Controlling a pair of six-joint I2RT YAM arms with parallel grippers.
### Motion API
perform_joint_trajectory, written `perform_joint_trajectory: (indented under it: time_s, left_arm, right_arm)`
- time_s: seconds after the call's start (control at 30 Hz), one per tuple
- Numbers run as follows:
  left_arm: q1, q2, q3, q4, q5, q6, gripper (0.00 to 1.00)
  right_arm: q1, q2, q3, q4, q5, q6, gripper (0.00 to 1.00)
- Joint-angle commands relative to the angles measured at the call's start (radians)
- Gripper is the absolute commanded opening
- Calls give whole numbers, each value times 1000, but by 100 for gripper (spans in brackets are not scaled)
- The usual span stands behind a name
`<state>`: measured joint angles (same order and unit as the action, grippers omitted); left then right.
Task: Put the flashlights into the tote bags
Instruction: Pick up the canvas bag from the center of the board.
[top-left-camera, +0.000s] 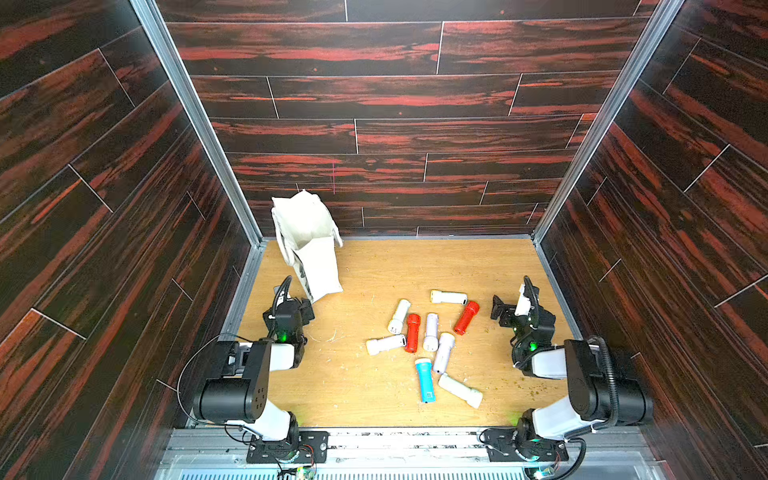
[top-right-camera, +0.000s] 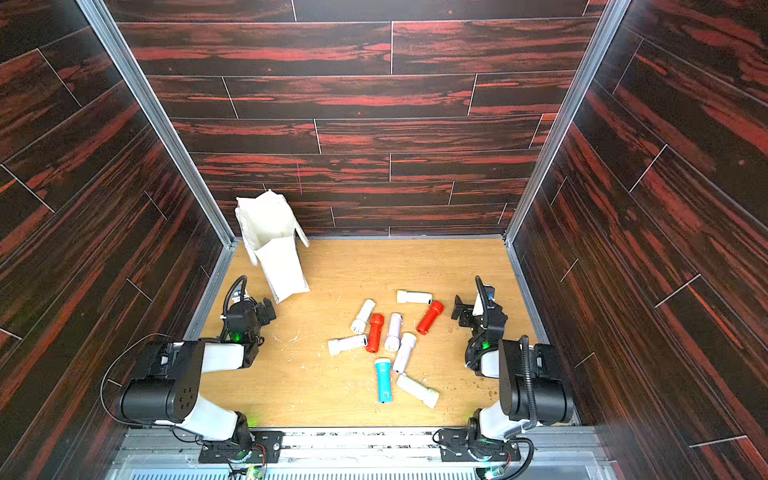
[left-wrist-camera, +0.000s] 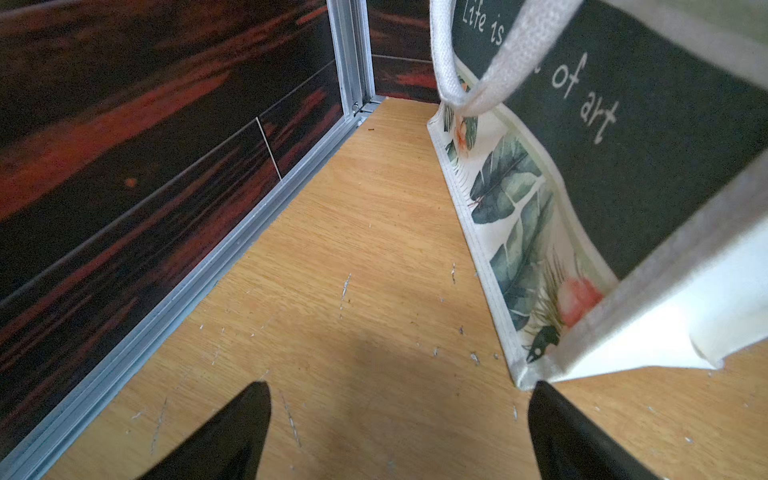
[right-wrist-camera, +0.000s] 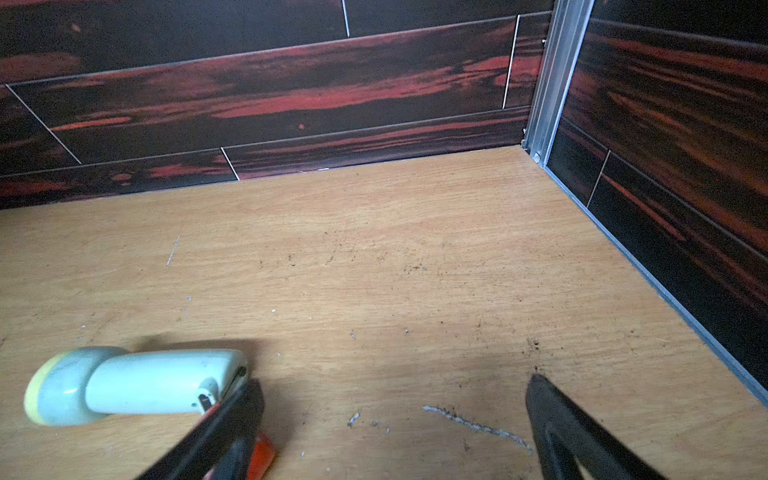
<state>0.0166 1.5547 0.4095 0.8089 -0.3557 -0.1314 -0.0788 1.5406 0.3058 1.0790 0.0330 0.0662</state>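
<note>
Only readable txt is on the tote bag (left-wrist-camera: 515, 199), left wrist view: white script letters on its dark panel (left-wrist-camera: 648, 174) say "Life is" then "of art", w/ the bit btw hidden behind the handle (left-wrist-camera: 498, 70). The blue flashlight (top-left-camera: 424, 380) has a small mark near one end, too tiny to read tbh.

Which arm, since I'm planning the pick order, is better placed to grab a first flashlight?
Right. The right gripper, open, sits just beside the red flashlight and the cream flashlight. The left gripper, also open, is by the tote bag, away from them.
</note>
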Motion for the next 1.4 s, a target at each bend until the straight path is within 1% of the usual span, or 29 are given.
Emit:
perform_joint_trajectory:
  time_s: [0.0,0.87,0.97,1.03,1.07,1.17,1.23,1.3,1.37]
  left_arm:
    - [-3,-23,5,14,-9,-2,99]
    - [-3,-24,5,15,-7,-1,99]
    - [-3,-28,-5,34,5,10,99]
    - [-6,-63,-23,68,19,36,99]
    - [-11,-101,-19,28,-4,34,99]
    - [-16,-264,43,-284,-66,-45,99]
    - [-19,-356,46,-354,-77,-87,99]
    - [-26,-432,51,-423,-76,-104,99]
    - [-27,-497,67,-501,-90,-134,99]
  right_arm:
    - [-2,13,12,26,-10,-12,99]
    - [-3,14,13,22,-13,-11,99]
    - [-4,11,9,29,-11,-12,99]
    - [-3,-17,3,25,-32,-20,99]
    - [-3,-47,4,-2,-40,-21,99]
    - [-1,-163,18,-137,-42,-21,99]
    - [-1,-245,18,-194,-36,-7,99]
    - [-1,-307,19,-212,-31,42,99]
    - [-2,-354,44,-257,-87,82,99]
